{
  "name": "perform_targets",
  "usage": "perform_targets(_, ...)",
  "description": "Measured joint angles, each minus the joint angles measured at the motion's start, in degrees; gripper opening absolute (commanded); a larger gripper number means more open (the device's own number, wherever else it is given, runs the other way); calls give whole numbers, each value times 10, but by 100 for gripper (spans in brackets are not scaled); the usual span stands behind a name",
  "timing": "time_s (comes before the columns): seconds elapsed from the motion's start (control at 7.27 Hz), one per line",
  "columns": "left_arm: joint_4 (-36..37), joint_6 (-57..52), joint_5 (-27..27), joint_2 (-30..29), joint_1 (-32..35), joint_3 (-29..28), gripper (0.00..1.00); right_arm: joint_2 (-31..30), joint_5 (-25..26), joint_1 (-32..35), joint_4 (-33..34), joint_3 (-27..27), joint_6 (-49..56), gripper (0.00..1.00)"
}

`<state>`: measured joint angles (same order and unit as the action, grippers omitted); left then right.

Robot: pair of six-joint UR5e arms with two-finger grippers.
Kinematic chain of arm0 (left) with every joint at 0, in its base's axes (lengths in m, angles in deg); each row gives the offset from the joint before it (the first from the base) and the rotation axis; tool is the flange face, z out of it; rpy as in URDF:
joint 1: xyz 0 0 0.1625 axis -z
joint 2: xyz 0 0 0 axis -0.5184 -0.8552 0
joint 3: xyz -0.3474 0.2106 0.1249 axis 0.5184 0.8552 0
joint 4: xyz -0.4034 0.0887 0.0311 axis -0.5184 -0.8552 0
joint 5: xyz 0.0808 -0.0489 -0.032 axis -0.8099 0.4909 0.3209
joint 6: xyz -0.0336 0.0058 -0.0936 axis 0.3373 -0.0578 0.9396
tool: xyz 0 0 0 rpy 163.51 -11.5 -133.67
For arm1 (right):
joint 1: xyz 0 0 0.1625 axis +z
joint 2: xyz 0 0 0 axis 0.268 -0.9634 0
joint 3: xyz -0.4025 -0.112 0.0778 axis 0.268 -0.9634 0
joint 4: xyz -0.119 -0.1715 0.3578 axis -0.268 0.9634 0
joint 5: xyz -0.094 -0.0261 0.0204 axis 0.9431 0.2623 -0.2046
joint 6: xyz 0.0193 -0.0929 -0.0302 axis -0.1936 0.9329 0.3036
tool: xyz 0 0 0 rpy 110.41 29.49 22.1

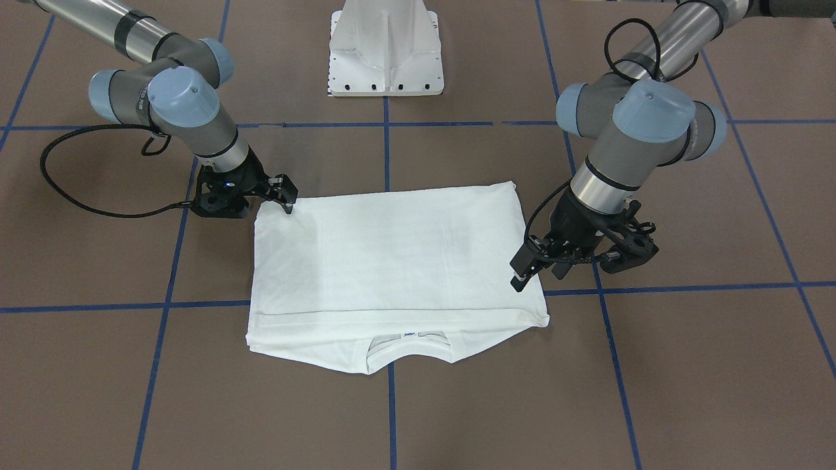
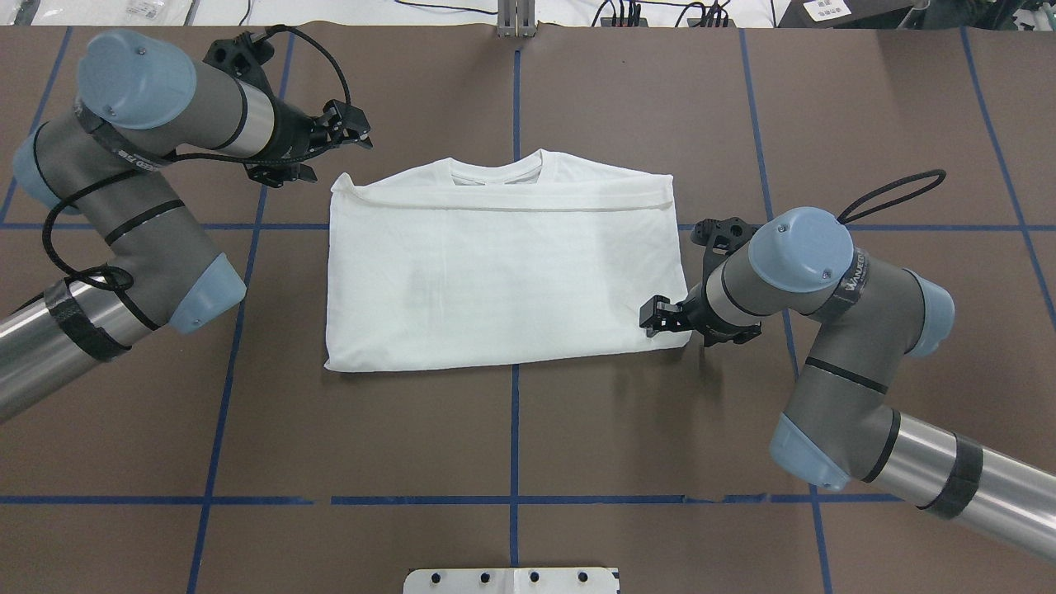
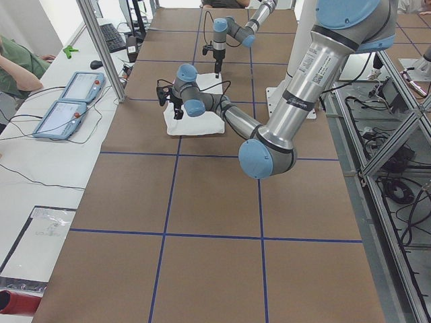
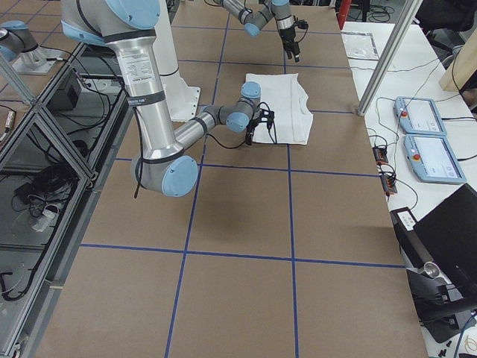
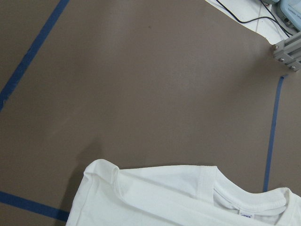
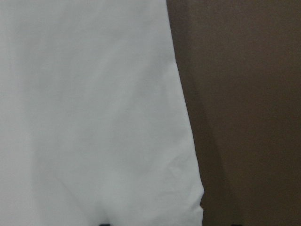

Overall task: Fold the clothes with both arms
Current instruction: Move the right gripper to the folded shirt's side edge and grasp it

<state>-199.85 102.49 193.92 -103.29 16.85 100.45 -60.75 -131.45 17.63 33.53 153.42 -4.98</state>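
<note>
Well, the folded white T-shirt (image 2: 495, 272) lies flat on the brown table (image 2: 371, 437). The right gripper (image 2: 648, 318), jaws apart, sits at its near right corner. The left gripper (image 2: 359, 132), also spread, hangs beside its collar-end corner.

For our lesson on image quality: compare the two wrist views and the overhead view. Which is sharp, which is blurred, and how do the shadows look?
Left wrist view: sharp, the T-shirt and its collar show crisp seams. Right wrist view: blurred and dim, the white fabric reads grey. Overhead view: even light, only faint soft shadows on the table.
</note>
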Motion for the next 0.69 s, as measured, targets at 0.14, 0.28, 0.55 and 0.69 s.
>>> perform_targets(0.14,0,0,0,0,0,2,100,-1,-2,-1,0,0,1,0)
perform_targets(0.28,0,0,0,1,0,3,100,-1,-4,-1,0,1,2,0)
perform_targets(0.55,0,0,0,1,0,4,100,-4,-6,3,0,6,2,0)
perform_targets(0.69,0,0,0,1,0,4,100,-14,-8,4,0,15,4,0)
